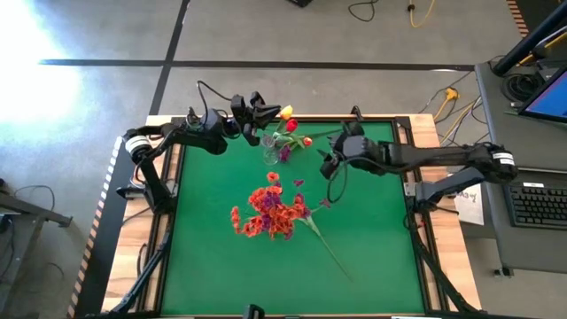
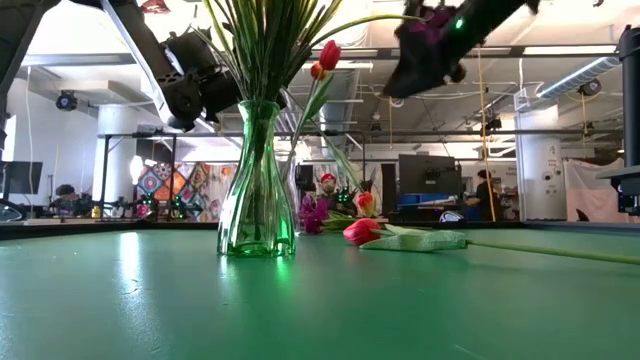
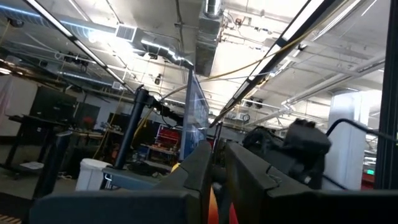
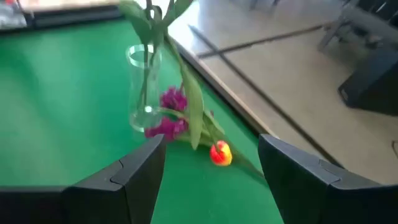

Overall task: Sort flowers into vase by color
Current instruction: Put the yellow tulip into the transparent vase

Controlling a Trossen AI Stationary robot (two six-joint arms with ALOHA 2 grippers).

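Mid-sort, a tulip (image 1: 286, 112) already in the vase (image 1: 268, 149).
Left gripper (image 1: 266, 110) jaws pinched on its stem; right gripper (image 4: 208, 165) jaws apart above table (image 1: 372, 257); needs lowering next.

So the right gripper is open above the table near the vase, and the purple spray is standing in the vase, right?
Not quite. The right wrist view shows the purple spray lying on the table beside the vase, not standing in it. The right gripper is open near the vase, as you said.

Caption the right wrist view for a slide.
Open right gripper above the green table, facing a clear vase, purple flowers and a fallen tulip.
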